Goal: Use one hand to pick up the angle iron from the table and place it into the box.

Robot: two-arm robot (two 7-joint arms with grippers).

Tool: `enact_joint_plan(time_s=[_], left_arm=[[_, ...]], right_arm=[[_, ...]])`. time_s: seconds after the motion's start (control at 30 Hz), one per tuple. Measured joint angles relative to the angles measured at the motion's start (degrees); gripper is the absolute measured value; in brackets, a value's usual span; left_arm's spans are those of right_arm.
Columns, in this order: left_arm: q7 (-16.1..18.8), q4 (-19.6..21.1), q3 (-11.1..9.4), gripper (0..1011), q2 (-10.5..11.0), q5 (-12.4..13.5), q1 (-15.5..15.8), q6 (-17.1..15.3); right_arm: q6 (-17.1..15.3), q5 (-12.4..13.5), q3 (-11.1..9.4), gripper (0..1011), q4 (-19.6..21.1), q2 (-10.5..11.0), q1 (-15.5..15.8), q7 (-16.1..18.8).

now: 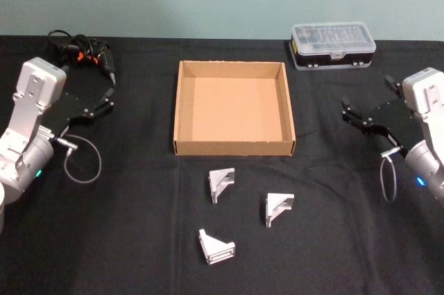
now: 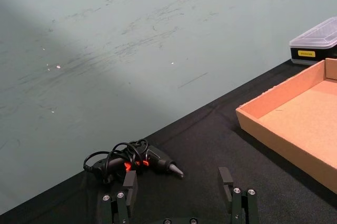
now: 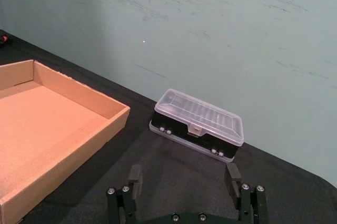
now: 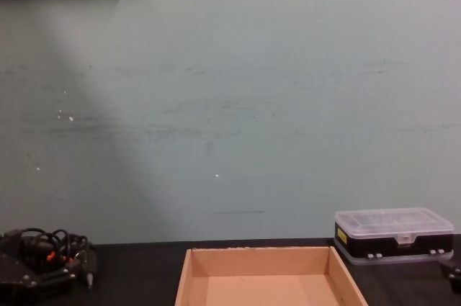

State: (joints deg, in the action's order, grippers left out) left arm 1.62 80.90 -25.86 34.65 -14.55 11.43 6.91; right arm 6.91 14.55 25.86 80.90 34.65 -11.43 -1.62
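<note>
Left gripper (image 1: 109,99), a black claw on a boxy silver-grey arm, sits over the flat matte black table (image 1: 125,239) with its fingers spread wide. Right gripper (image 1: 345,112) is spread the same way on the opposite side. The shallow tan cardboard box (image 1: 234,148) lies between the two. Small silver-grey metal angle irons lie apart on the table, nearer the robot than either gripper: upper angle iron (image 1: 220,184) just short of the box, right-hand angle iron (image 1: 278,208) closest to the right gripper, nearest angle iron (image 1: 216,247).

You have the left pincer (image 1: 107,99) and the right pincer (image 1: 347,112) both gaping, empty, wide apart, tips pointing inward.
</note>
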Motion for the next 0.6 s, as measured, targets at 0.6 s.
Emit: enact_joint_plan(time_s=[0.6], left_arm=[[0.0, 0.0, 0.0, 1000, 0.0, 0.0, 0.0, 0.0]], right_arm=[[0.0, 0.0, 0.0, 1002, 0.0, 0.0, 0.0, 0.0]])
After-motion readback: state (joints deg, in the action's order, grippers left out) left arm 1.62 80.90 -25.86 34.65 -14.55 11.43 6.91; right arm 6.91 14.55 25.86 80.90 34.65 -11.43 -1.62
